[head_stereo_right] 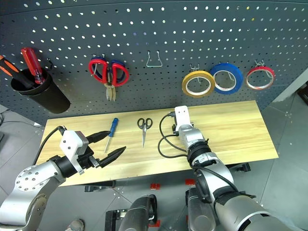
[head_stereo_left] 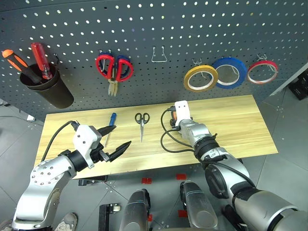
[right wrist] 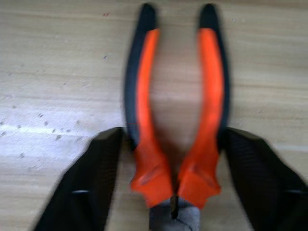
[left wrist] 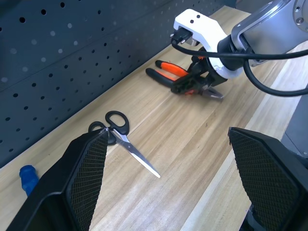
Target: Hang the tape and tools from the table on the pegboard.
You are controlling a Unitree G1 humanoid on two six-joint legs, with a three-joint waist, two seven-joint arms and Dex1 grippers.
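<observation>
Light wood table [head_stereo_left: 240, 130] under the pegboard [head_stereo_left: 192, 29]: right tool [right wrist: 173, 168] straddles the pliers [right wrist: 175, 120], fingers half-closed beside both handles, grip uncertain; their long axis runs straight ahead of it. Left tool [head_stereo_left: 113, 139] hangs wide open, empty, further off.

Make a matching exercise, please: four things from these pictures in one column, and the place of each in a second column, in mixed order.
Things:
1. yellow tape
2. black-handled scissors
3. pliers
4. red screwdriver

Places:
A. lying on the table, between the fingers of the right gripper
B. standing in the black cup on the pegboard
C. hanging on a pegboard hook, next to the blue tape
D. lying flat on the table, next to the blue screwdriver

Pairs: 1-C, 2-D, 3-A, 4-B
</observation>
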